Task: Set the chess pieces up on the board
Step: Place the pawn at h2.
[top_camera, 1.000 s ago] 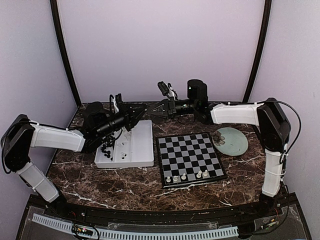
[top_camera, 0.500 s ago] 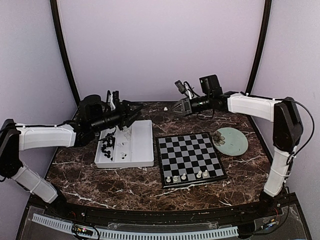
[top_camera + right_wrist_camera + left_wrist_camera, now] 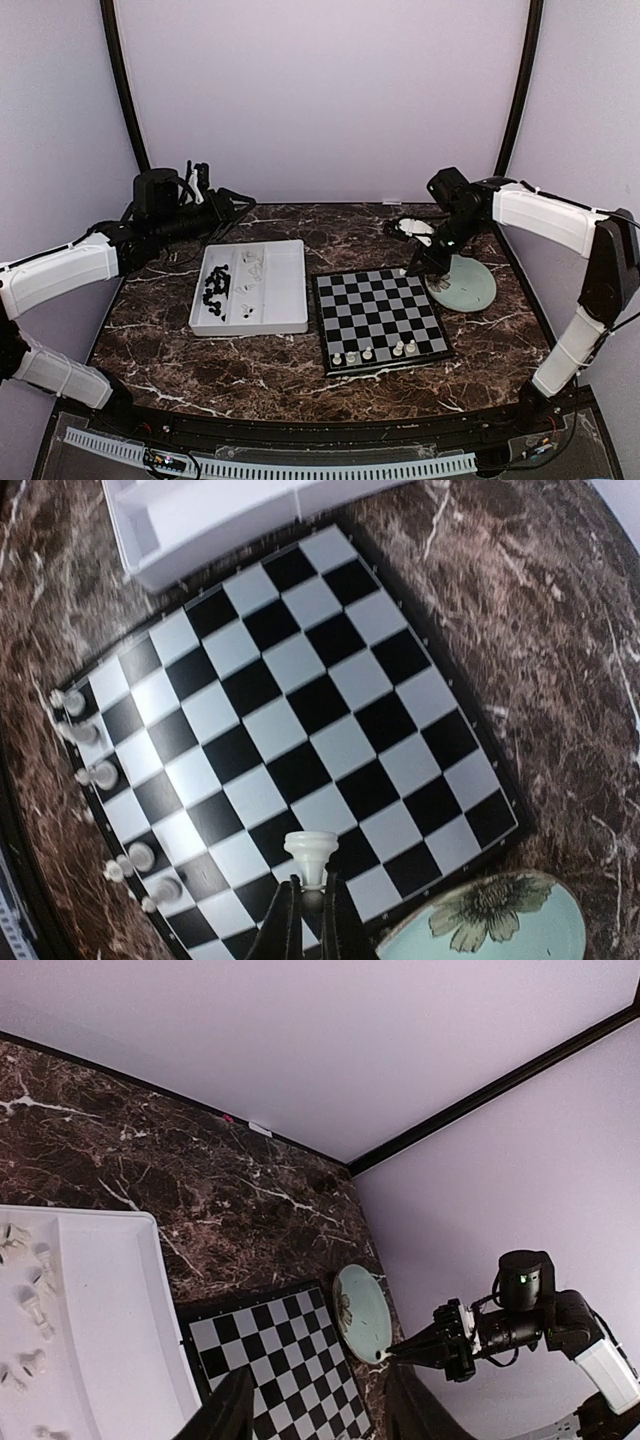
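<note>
One white chess piece [image 3: 311, 850], pinched in the right gripper [image 3: 308, 905], has just swung over the board's [image 3: 380, 300] 2 o'clock corner, seemingly ready for placing, while the left gripper [image 3: 320, 1415], jaws spread empty, has withdrawn.

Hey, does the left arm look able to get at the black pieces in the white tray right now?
Probably yes. The left gripper hangs open and empty by the far edge of the tray, nothing covers the black pieces, and the right gripper, holding a white piece, is away over the board.
</note>
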{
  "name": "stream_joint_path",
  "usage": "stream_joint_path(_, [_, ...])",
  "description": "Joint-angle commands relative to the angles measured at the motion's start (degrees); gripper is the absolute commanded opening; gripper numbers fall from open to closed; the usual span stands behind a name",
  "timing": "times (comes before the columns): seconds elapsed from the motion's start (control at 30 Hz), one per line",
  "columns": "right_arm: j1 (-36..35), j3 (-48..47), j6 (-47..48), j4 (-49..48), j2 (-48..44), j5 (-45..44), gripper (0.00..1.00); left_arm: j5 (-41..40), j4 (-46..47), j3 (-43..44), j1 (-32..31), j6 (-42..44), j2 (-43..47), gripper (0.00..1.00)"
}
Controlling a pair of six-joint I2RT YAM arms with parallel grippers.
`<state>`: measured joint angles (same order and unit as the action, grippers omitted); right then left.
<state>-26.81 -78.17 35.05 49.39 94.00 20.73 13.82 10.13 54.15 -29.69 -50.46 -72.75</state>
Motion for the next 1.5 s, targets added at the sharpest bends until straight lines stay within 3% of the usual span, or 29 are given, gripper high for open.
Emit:
stream_joint_path(0.0, [-0.7,0.7,10.7,11.4,0.6,-10.6,0.04,-2.0,-6.7,2.0,1.0,4.8,1.8,0.46])
stream_joint_path(0.13, [-3.1,2.2,12.3,16.8,3.0,-14.8,0.04,-2.0,-7.6,2.0,1.3,4.7,1.8,0.46])
stream_joint_path(0.37, [-8.3,6.6,10.9,17.7,4.5,-22.0,0.04,-1.6,-8.7,1.8,1.7,4.5,1.5,0.46])
stream_joint_path(1.47, [-10.1,7.3,6.7,19.1,10.5,-26.9,0.08,0.0,-7.1,-1.3,1.8,1.7,1.8,0.46])
